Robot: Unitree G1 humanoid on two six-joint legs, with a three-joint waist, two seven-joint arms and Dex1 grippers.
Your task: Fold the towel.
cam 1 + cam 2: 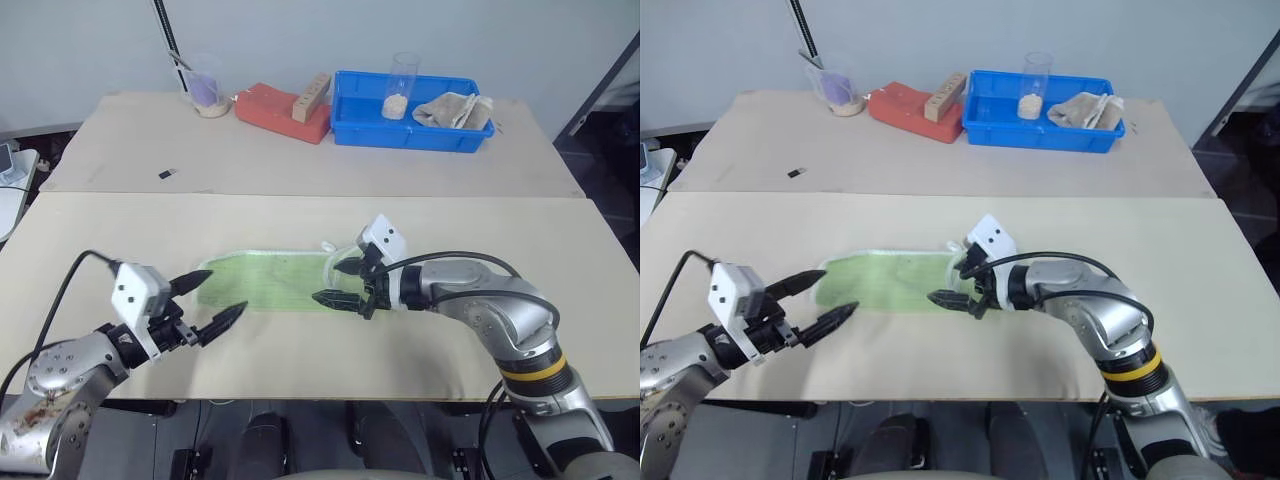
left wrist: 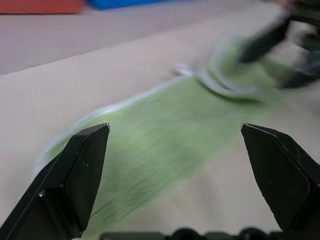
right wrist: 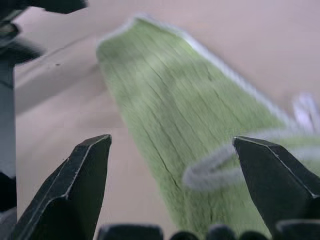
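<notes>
**Towel lying folded on the near bench, both end effectors apart**

The towel [image 1: 272, 281] is lying flat on the near bench [image 1: 120, 240] as a narrow green strip, running left to right, with white edging showing along its far side. At its right end the cloth is bunched slightly, and a white loop [image 1: 328, 246] is lying there beside the fold.

The right end effector [image 1: 342, 283] is being held over the towel's right end, pointing left along the strip. Its two black fingers are standing well apart, one toward the far edge and one toward the near edge; nothing is being gripped between them. Whether the fingertips are touching the cloth cannot be told.

The left end effector [image 1: 214, 301] is being held just off the towel's left end, pointing right. Its fingers are also spread wide and are holding nothing; the farther fingertip is sitting just beside the towel's left edge.

On the far bench [image 1: 420, 170], a blue bin [image 1: 410, 133], a red block [image 1: 280, 112] and a cup [image 1: 206, 88] are standing well apart from the towel.
</notes>
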